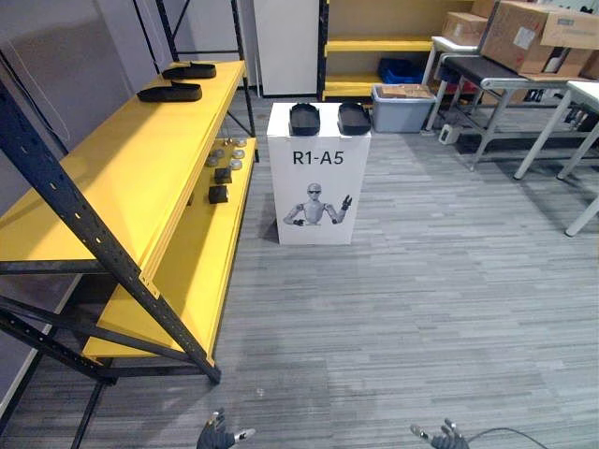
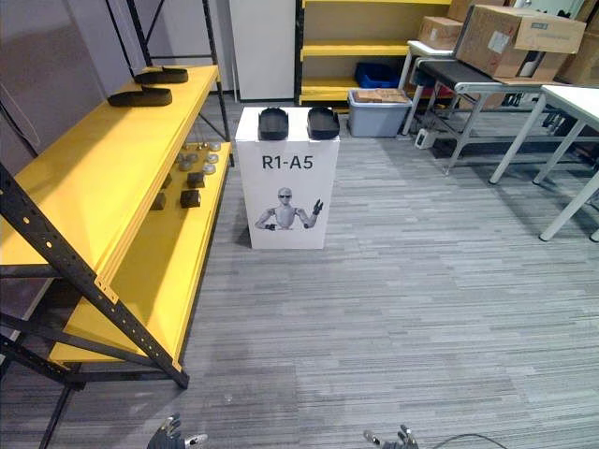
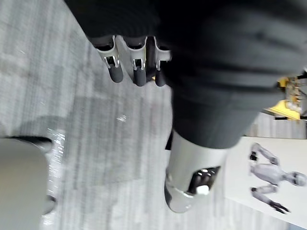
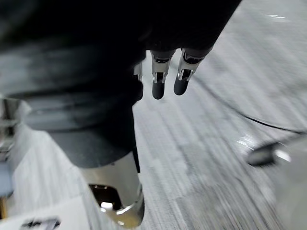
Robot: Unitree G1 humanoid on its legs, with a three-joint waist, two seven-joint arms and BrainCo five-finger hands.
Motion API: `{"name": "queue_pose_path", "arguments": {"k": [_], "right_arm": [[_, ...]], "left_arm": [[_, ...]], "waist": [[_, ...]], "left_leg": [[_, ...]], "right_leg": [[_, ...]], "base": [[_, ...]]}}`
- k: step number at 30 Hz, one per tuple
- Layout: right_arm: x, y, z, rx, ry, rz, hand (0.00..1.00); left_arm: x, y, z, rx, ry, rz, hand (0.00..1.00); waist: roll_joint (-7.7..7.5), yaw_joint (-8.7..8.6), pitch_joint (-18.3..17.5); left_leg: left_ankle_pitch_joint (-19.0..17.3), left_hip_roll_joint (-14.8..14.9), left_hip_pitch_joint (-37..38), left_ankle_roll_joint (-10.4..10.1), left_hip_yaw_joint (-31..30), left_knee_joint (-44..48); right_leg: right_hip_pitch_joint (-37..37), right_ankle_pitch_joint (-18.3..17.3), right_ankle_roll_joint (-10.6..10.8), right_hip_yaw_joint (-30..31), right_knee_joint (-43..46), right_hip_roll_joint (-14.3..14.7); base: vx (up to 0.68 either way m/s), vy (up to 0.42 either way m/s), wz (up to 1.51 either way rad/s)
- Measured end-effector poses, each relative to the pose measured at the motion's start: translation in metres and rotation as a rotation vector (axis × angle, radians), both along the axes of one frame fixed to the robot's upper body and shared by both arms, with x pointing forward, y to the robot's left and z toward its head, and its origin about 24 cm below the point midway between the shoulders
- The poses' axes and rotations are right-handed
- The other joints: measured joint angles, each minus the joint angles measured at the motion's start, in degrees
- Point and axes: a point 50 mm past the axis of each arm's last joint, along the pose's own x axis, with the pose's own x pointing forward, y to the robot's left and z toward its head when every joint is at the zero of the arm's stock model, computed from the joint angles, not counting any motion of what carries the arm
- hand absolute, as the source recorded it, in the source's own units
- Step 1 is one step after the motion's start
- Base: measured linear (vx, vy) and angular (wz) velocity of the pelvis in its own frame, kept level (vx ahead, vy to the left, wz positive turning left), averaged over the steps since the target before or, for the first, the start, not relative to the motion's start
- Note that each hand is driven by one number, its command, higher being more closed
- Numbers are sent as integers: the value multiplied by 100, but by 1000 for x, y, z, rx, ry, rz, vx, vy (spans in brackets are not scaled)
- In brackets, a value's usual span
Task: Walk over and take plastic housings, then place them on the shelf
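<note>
Both hands hang low at the near edge of the eye views, the left hand [image 1: 217,432] and the right hand [image 1: 447,437] well apart above the grey striped floor [image 1: 393,309]. In its own wrist view, the left hand's fingers [image 3: 136,72] are straight and loose, holding nothing. The right hand's fingers [image 4: 158,84] hang the same way.

Open floor runs from the hands up to a white box [image 1: 318,201] with a robot drawing on its front. Two black housings lie side by side on its top, the left housing [image 1: 304,119] just beside the right housing [image 1: 354,118].

On the robot's left stands a yellow shelf [image 1: 112,178] on black posts, and its near foot [image 1: 213,374] reaches out toward the left hand's side of the floor. Two more black housings, the nearer shelf housing [image 1: 169,92] and the farther shelf housing [image 1: 189,70], lie at the far end of the top board. Small parts [image 1: 221,178] sit on the lower board.

Behind the box are a white panel [image 1: 285,47], a grey bin [image 1: 401,110] and a blue crate [image 1: 401,69]. Tables [image 1: 510,79] carrying cardboard boxes [image 1: 529,36] stand well off to the right.
</note>
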Motion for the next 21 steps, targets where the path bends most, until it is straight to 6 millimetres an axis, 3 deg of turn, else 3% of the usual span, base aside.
{"name": "queue_pose_path", "arguments": {"k": [3, 7, 21], "right_arm": [[13, -7, 11, -75, -40, 105, 0], [19, -3, 13, -103, -41, 222, 0], [28, 0, 14, -102, -56, 250, 0]], "left_arm": [[6, 6, 7, 21, -50, 9, 0], [4, 16, 11, 44, -66, 10, 0], [2, 13, 10, 37, -61, 40, 0]], "waist": [[0, 3, 35], [21, 5, 67], [53, 7, 156]], "left_leg": [[-22, 4, 22, -32, -4, -22], [-63, 20, 88, -84, 55, -28], [-152, 107, 69, -120, 250, 7]], "right_leg": [[119, 11, 7, -5, -139, 5], [180, 15, 10, 72, -253, 24], [222, 195, -8, 272, -518, 116]], "base": [[80, 17, 1], [22, 10, -8], [-19, -2, -9]]}}
